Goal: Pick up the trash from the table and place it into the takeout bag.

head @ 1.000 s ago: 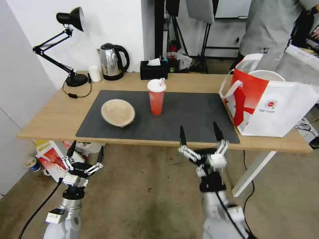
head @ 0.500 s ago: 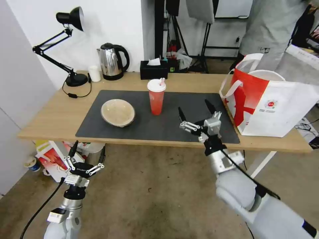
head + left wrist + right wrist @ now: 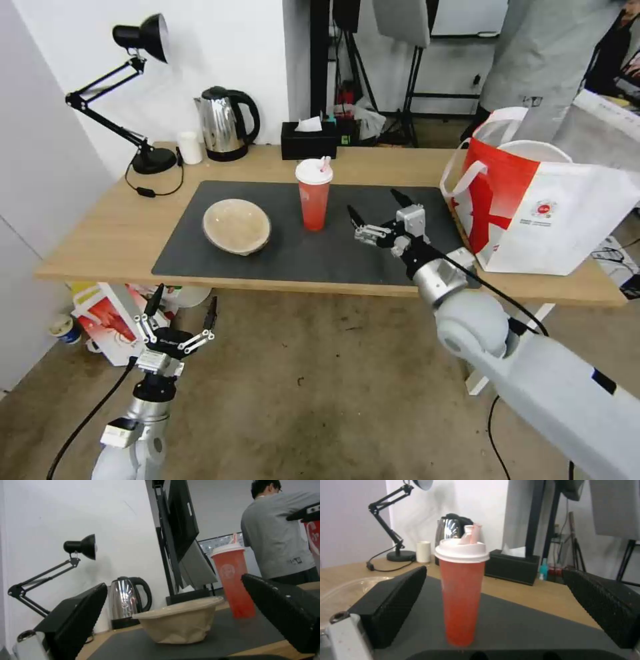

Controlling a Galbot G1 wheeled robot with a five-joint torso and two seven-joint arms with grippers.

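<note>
Right tool (image 3: 377, 211) has moved forward from near the table (image 3: 100, 240) edge and now hovers over the dark mat (image 3: 373, 247), jaws spread wide, aimed at the red drink cup (image 3: 314, 195) but not touching it. Cup stands upright mid-mat, unmoved; beige bowl (image 3: 237, 227) sits beside it, also unmoved. Takeout bag (image 3: 540, 207) stands at the table's right end. Left tool (image 3: 181, 309) hangs released below the table's front edge, nearly where it was.

Light-wood table (image 3: 120, 227), matt grey mat (image 3: 373, 233); glossy metal kettle (image 3: 223, 123); beige bowl (image 3: 237, 227) perhaps paper pulp.
</note>
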